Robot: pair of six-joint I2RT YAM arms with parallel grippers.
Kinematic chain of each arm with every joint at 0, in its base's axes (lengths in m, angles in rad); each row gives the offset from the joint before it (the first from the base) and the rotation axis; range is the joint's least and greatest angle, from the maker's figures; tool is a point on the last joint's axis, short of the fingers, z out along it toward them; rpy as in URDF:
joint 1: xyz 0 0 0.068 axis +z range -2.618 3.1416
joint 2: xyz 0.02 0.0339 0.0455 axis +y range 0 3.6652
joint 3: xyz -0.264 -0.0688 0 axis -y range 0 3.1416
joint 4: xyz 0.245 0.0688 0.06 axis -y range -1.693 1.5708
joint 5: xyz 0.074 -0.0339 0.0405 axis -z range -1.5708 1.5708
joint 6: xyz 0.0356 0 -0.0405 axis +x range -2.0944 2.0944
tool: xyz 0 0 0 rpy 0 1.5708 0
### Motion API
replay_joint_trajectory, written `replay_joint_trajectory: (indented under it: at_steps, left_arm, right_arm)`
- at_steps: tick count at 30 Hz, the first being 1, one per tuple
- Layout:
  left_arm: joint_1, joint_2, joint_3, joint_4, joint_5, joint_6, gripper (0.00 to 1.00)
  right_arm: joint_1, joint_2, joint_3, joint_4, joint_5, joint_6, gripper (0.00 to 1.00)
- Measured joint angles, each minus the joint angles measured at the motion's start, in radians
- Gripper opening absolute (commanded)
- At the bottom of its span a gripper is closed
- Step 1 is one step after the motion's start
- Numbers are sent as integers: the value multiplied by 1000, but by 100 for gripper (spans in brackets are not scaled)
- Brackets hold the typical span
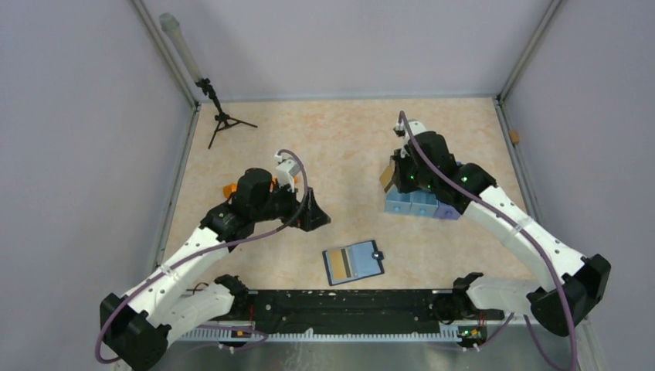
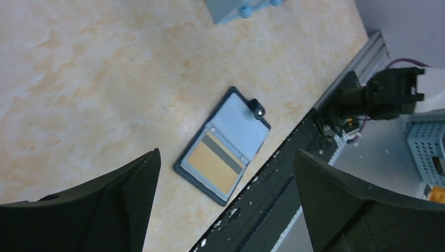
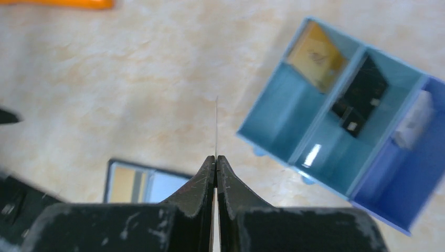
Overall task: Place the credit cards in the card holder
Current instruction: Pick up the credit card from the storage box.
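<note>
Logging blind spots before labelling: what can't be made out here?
Right wrist: the held card shows edge-on; its face is unseen.
Right wrist: the right pincer covers part of the card holder.
Top: the right arm hides the blue box contents.
Left wrist: the top edge cuts that box.

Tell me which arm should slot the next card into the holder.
Right: the right gripper is shut on a card, seen edge-on; the left gripper hangs open and empty near the open card holder.

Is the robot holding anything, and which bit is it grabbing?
The right gripper pinches a thin credit card by one edge. The left gripper is open, holding nothing.
</note>
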Motion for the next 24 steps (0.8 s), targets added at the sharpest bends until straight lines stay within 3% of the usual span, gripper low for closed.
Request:
replay_joint_trajectory:
  at_steps: [9, 16, 20, 22, 23, 24]
  left_arm:
    - [-212, 29, -2, 106, 127, 5, 96]
    - [-278, 74, -2, 113, 199, 4, 68]
    - [-290, 92, -2, 112, 232, 2, 49]
    - [-297, 98, -2, 113, 251, 0, 45]
    - [-299, 99, -2, 113, 257, -1, 38]
    - [-300, 99, -2, 114, 263, -2, 25]
  right_arm:
    - [-1, -47, -121, 9, -657, -75, 0]
    - [15, -47, -246, 107, -1019, -47, 0]
    - [23, -47, -256, 175, -1123, -28, 0]
    - [24, -47, -256, 200, -1154, -22, 0]
    - [26, -47, -256, 209, -1168, -21, 0]
    - [29, -46, -256, 217, -1179, -21, 0]
